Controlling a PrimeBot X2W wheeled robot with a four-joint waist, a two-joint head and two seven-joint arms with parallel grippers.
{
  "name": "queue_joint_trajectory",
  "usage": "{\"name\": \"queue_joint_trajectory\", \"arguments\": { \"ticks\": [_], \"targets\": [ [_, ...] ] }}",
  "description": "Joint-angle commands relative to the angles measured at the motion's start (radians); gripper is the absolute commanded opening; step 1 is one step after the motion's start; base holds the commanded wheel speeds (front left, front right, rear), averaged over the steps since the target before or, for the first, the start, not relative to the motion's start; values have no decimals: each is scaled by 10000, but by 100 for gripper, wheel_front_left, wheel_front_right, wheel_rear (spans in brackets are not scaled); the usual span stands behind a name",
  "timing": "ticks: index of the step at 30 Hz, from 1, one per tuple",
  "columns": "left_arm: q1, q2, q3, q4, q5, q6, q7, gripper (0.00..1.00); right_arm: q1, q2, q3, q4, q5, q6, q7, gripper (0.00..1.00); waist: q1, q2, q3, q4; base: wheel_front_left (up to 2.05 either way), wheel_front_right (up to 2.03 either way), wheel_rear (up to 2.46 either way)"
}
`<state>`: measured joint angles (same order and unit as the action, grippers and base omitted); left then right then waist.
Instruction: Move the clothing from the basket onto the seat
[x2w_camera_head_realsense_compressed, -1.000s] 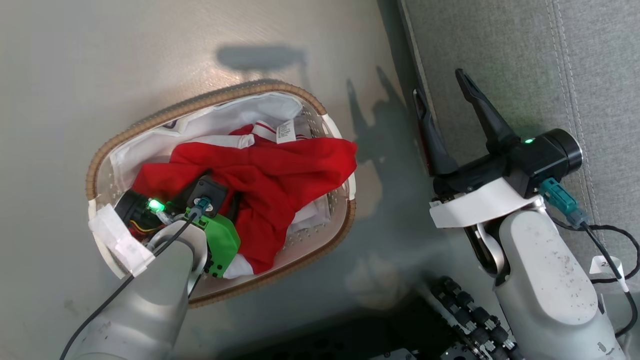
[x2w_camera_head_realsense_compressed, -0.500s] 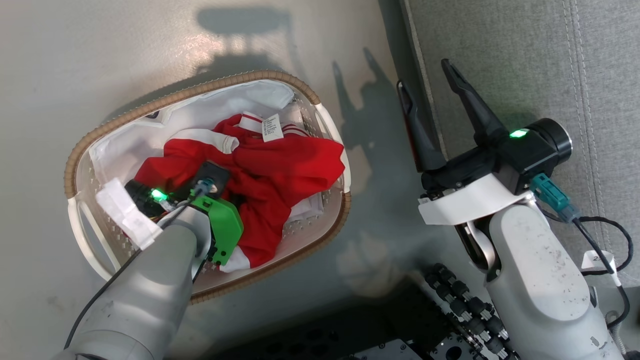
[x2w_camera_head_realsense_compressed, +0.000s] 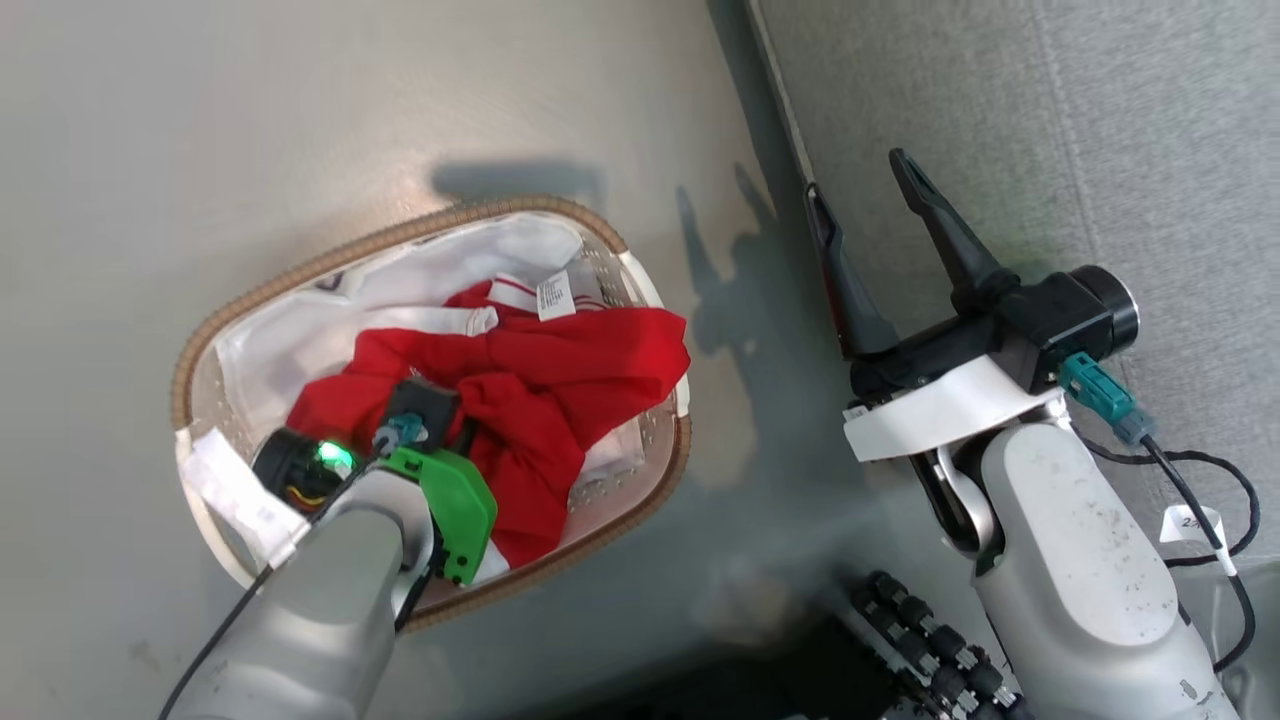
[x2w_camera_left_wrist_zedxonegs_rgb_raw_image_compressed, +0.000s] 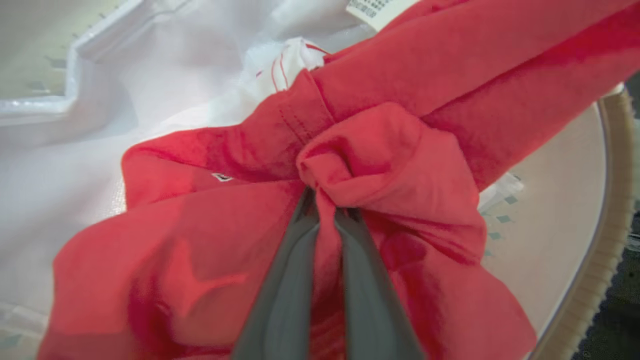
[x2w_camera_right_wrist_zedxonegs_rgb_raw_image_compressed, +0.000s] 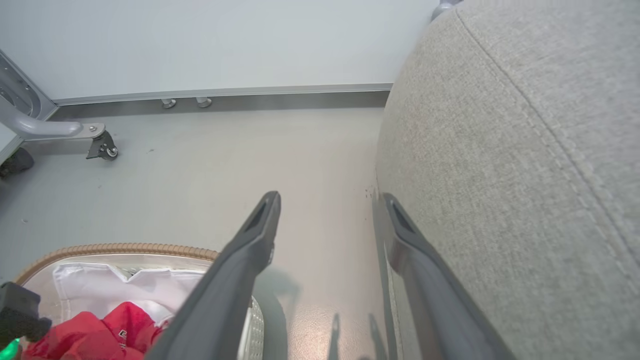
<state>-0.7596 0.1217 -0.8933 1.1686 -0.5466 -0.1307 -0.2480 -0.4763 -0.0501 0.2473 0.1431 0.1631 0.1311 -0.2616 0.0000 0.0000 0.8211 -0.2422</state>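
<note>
The red shirt (x2w_camera_head_realsense_compressed: 560, 380) lies bunched in the oval white basket (x2w_camera_head_realsense_compressed: 300, 270) with its brown woven rim, on the floor. Its white label (x2w_camera_head_realsense_compressed: 552, 295) faces up at the far side. My left gripper (x2w_camera_left_wrist_zedxonegs_rgb_raw_image_compressed: 325, 200) is shut on a gathered fold of the red shirt (x2w_camera_left_wrist_zedxonegs_rgb_raw_image_compressed: 400, 165), deep inside the basket (x2w_camera_left_wrist_zedxonegs_rgb_raw_image_compressed: 607, 235). My right gripper (x2w_camera_head_realsense_compressed: 858, 180) stands open with nothing between its fingers, just at the left edge of the grey seat (x2w_camera_head_realsense_compressed: 1050, 130). In the right wrist view the right gripper (x2w_camera_right_wrist_zedxonegs_rgb_raw_image_compressed: 331, 200) hovers beside the seat (x2w_camera_right_wrist_zedxonegs_rgb_raw_image_compressed: 525, 150), with the basket (x2w_camera_right_wrist_zedxonegs_rgb_raw_image_compressed: 115, 248) at lower left.
The white cloth liner (x2w_camera_head_realsense_compressed: 300, 330) lines the basket under the shirt. My base with black rollers (x2w_camera_head_realsense_compressed: 930, 620) sits at the bottom. A grey metal leg with a caster (x2w_camera_right_wrist_zedxonegs_rgb_raw_image_compressed: 100, 145) and the wall lie beyond the bare floor (x2w_camera_right_wrist_zedxonegs_rgb_raw_image_compressed: 250, 150).
The head camera has shifted, so the whole picture has moved. My left gripper stays in the basket on the shirt, which looks a little more bunched. The right gripper remains open by the seat edge.
</note>
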Motion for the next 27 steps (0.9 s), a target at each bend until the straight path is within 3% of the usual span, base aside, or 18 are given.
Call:
{"name": "queue_joint_trajectory", "arguments": {
  "ticks": [1,11,27],
  "targets": [
    [253,123,-46,-75,-192,0,-109,0,227,-25,-3,113,45,-7,-46,100,0,0,-836,140,0,0,0],
    [1744,217,278,-1206,-967,0,-183,0,1283,-35,-90,678,-114,-8,-47,100,0,0,-3187,641,0,0,0],
    [4090,241,1785,-3748,-59,0,-178,0,3134,-111,-516,1216,-24,-8,-47,100,0,0,-6234,1449,0,0,0]
  ]
}}
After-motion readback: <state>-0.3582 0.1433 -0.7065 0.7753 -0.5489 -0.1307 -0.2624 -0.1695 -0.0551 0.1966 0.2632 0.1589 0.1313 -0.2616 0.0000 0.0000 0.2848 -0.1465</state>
